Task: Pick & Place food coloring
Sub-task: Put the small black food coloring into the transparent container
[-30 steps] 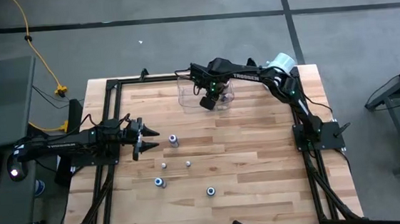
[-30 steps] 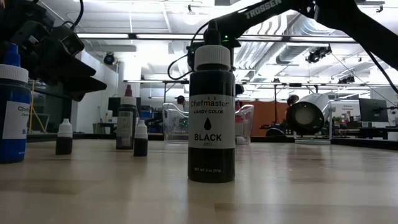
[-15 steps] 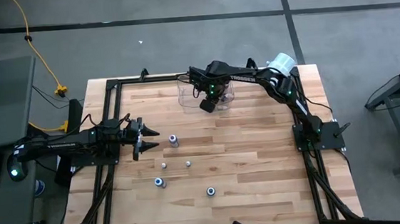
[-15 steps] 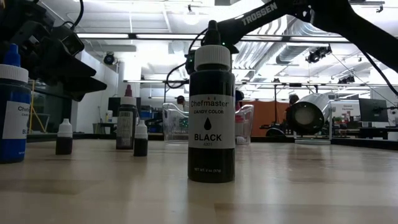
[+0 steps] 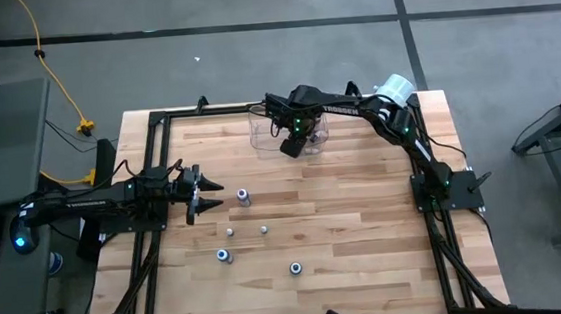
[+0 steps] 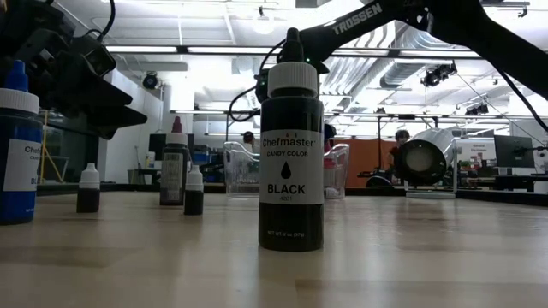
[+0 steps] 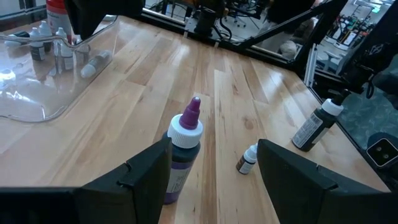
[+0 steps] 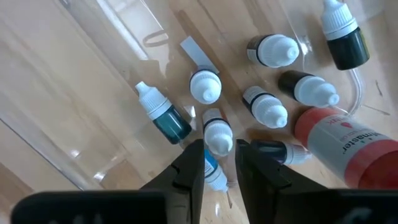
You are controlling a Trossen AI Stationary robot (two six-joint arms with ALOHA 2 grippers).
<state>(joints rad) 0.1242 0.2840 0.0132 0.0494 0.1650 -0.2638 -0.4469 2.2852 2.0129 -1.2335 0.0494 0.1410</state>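
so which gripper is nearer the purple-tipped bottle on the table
Left. The left gripper sits right behind the purple-tipped bottle, fingers open just short of it. The right gripper is across the table, over the clear bin.

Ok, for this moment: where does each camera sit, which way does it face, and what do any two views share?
High: overhead, straight down on the table; both arms show.
Low: at tabletop height, level across; black bottle up close, right arm overhead.
Left wrist: past the open left gripper at a purple bottle.
Right wrist: down into the bin; right gripper around a small bottle.
Shared: the bin in high, low and both wrist views.
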